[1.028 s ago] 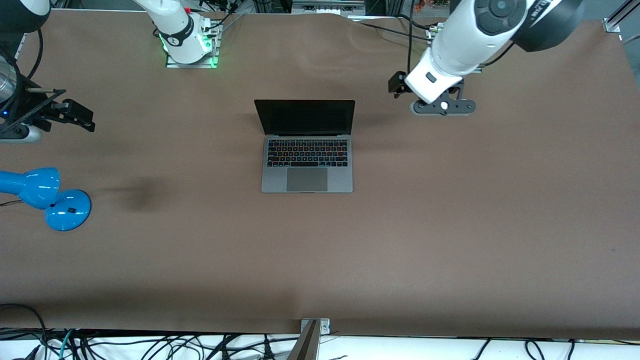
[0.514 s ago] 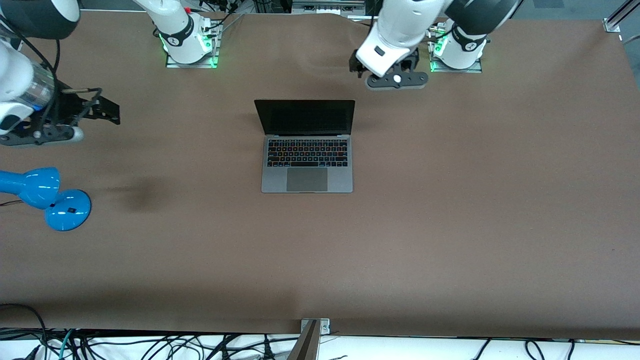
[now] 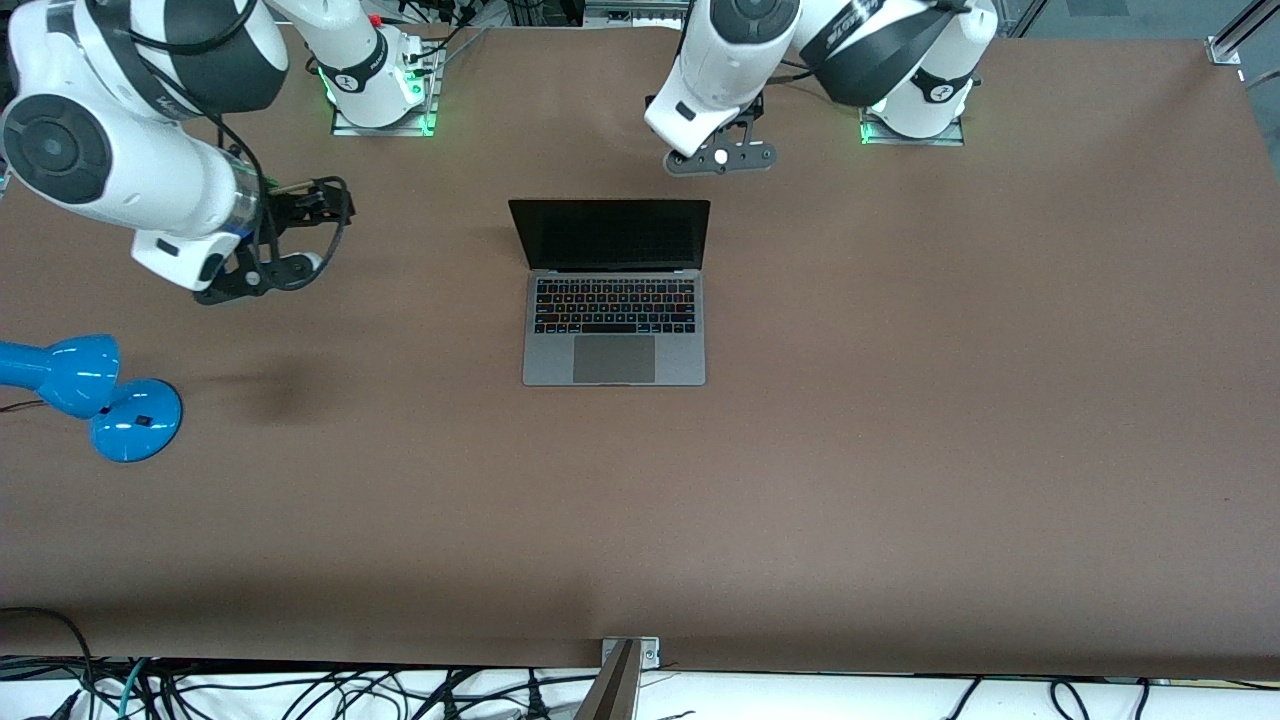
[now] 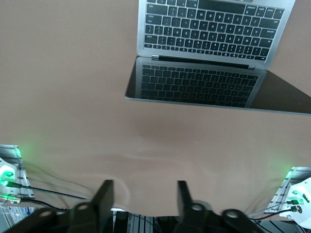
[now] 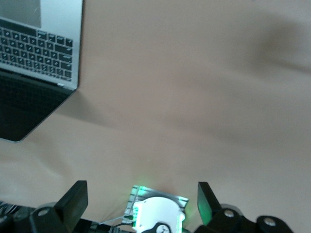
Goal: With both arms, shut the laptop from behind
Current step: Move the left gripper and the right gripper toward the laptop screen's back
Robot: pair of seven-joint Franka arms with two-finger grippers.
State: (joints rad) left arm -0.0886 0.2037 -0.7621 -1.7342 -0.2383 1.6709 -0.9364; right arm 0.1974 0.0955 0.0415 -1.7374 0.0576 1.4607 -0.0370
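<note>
One laptop sits open on the brown desk, about midway between the two arms' ends of it, with its screen upright on the edge toward the robots' bases and its trackpad on the edge toward the front camera. Its black screen is dark, and the keys mirror in it in the left wrist view. A corner of the same laptop shows in the right wrist view.

There are two end effectors, both up in the air and clear of the laptop. The left end effector hangs over bare desk between the laptop's screen and the left arm's base, close to the screen's corner on the left arm's side; its two fingers are spread with a wide gap and hold nothing. The right end effector hangs over bare desk toward the right arm's end from the laptop, well apart from it; its fingers are also spread wide and empty.

One blue lamp lies on the desk, much farther toward the right arm's end than the laptop and slightly nearer the front camera.
</note>
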